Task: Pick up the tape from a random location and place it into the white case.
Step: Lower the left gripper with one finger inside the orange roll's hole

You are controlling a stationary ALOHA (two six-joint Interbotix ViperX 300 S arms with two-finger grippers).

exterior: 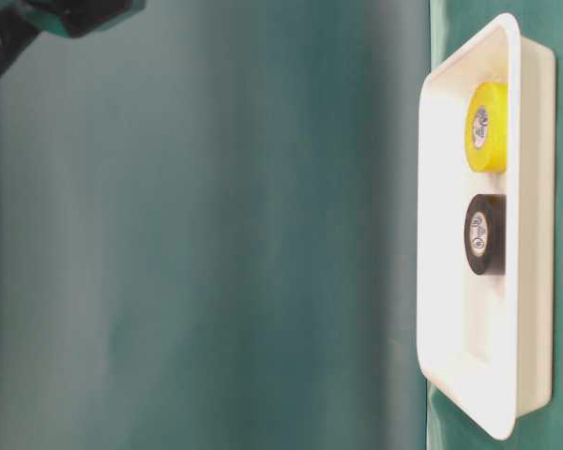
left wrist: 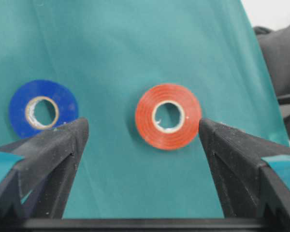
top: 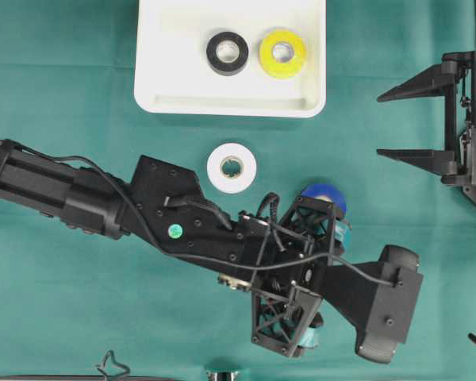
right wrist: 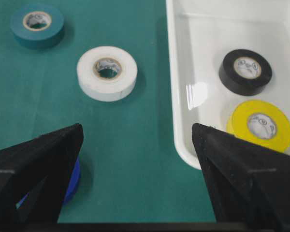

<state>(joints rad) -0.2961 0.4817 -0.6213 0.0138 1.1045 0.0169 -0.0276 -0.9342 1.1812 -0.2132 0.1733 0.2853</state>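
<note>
1. With both sets of jaws spread wide, nothing is held; left gripper is seen over the green cloth, right gripper is parked at the right edge of the overhead view.
2. White case is seen at top centre of the overhead view; black roll and yellow roll lie flat inside it, side by side, apart.
3. White roll lies flat on the cloth just below the case rim, outside it; not touched by either gripper.
4. Red roll is framed between the left fingertips in the wrist view; it lies flat on the cloth; the right-hand tip is not in contact with it.
5. Blue roll lies flat beside the red one, apart from it; partly covered by the left arm in the overhead view.
6. Teal roll is seen in the right wrist view, on the cloth beyond the white roll, well apart from the case.
7. Table-level view: only case, black and yellow rolls are shown clearly; arm is a blur at the top corner.
</note>
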